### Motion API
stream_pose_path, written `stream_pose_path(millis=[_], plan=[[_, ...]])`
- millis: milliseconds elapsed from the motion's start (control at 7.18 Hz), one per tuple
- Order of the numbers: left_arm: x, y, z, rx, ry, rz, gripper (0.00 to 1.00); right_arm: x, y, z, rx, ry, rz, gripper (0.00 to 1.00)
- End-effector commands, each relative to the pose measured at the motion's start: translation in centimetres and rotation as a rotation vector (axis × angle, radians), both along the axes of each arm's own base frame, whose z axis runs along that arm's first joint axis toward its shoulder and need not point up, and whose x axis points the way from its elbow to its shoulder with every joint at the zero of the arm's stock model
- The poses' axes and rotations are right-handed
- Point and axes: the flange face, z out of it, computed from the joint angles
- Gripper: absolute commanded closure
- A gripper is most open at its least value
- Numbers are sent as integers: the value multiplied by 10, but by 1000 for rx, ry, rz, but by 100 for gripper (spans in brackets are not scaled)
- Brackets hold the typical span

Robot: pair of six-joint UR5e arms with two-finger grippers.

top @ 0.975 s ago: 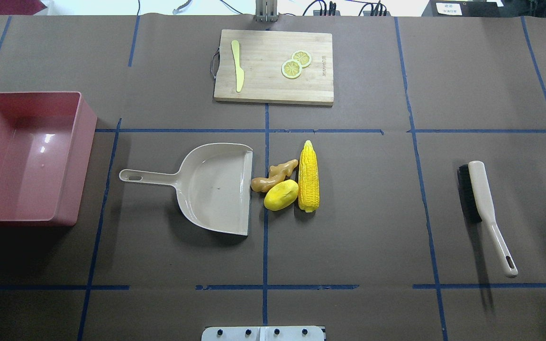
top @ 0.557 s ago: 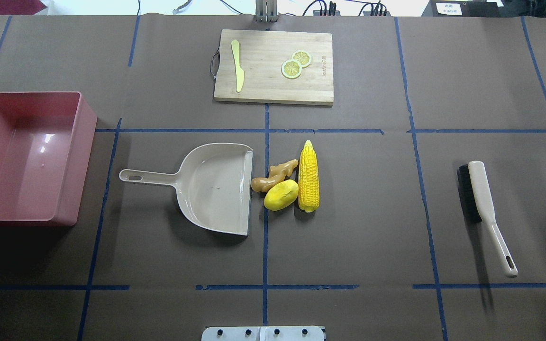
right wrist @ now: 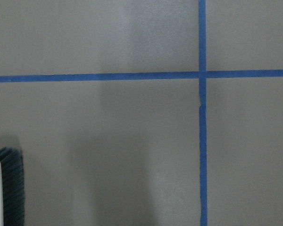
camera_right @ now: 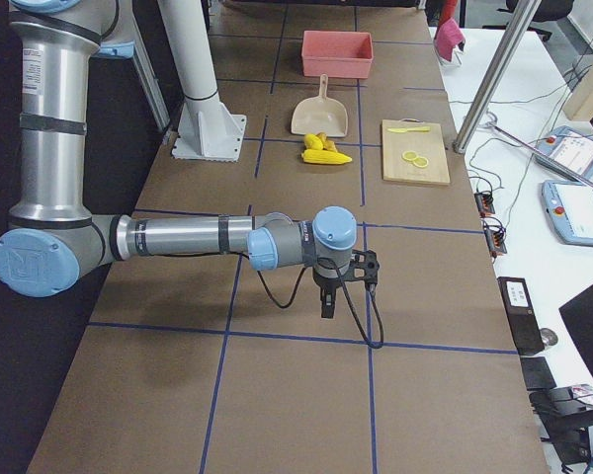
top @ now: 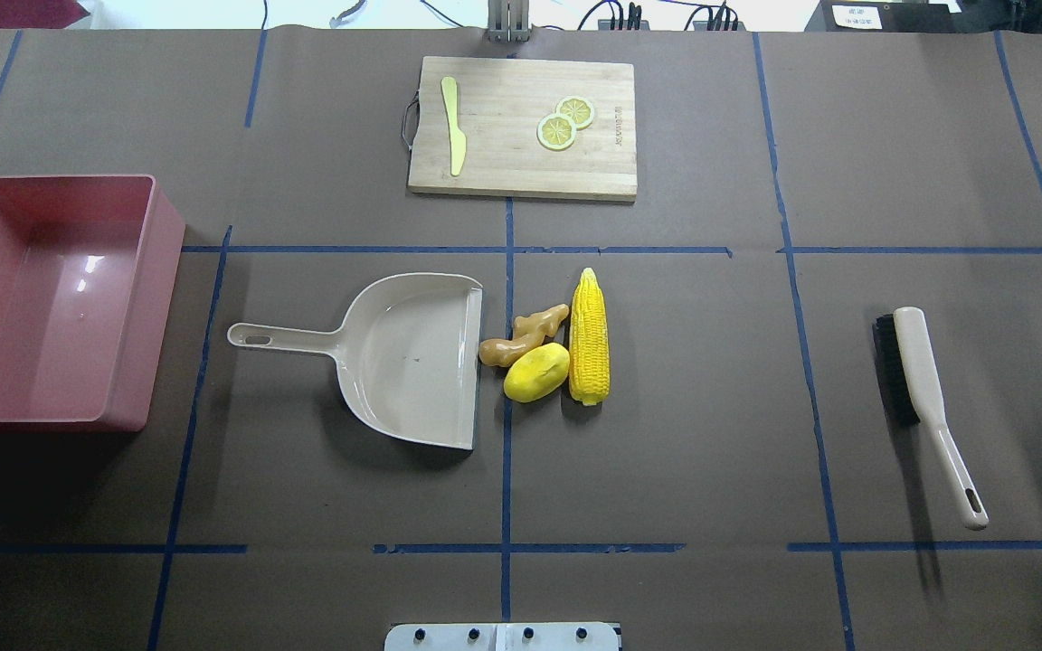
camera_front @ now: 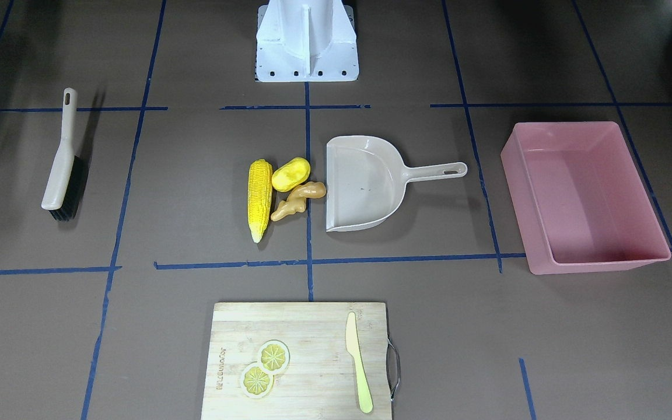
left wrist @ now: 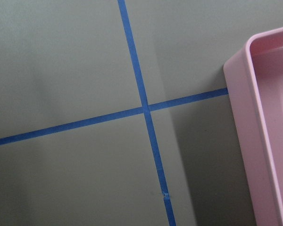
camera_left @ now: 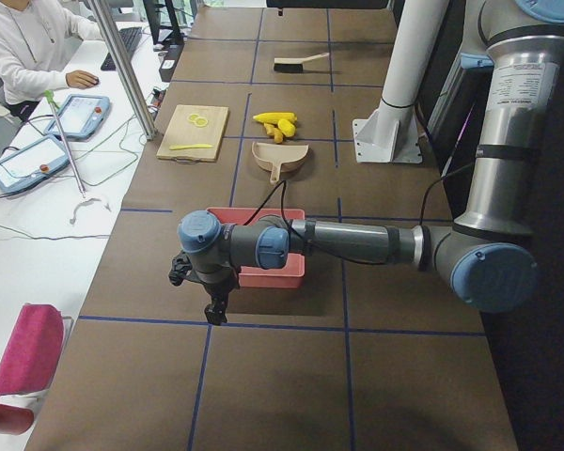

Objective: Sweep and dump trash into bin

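Note:
The trash lies mid-table: a yellow corn cob (top: pixel 589 336), a yellow potato-like lump (top: pixel 536 372) and a tan ginger root (top: pixel 523 334), just off the open edge of a beige dustpan (top: pixel 412 357). The pink bin (top: pixel 164 298) stands empty at the table's left end; its corner shows in the left wrist view (left wrist: pixel 254 132). My left gripper (camera_left: pixel 214 305) hangs over the table beside the bin, seen only in the exterior left view. My right gripper (camera_right: pixel 328 301) hangs over bare table, seen in the exterior right view. I cannot tell whether either is open or shut.
A beige brush (top: pixel 914 380) with black bristles lies at the right; its end shows in the right wrist view (right wrist: pixel 7 188). A wooden cutting board (top: pixel 523 172) at the far side bears a pale knife (top: pixel 454 125) and lemon slices (top: pixel 564 122). Blue tape lines cross the table.

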Motion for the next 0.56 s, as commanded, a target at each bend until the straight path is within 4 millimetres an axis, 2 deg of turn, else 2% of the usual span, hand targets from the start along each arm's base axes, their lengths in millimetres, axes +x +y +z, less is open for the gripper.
stream_pose_path(millis=[0,139,278,418], plan=[[3,2,1,4,34,4,0,-36,1,-28,62,-58,-46,0],[3,0,-4,15,37,4,0,-65,23,-52,-19,-71,9,0],[3,0,-3,21,37,11,0,-100,52,-65,-34,-76,41,1],[3,2,-2,42,39,8,0,-128,71,-75,-70,-115,67,2]])
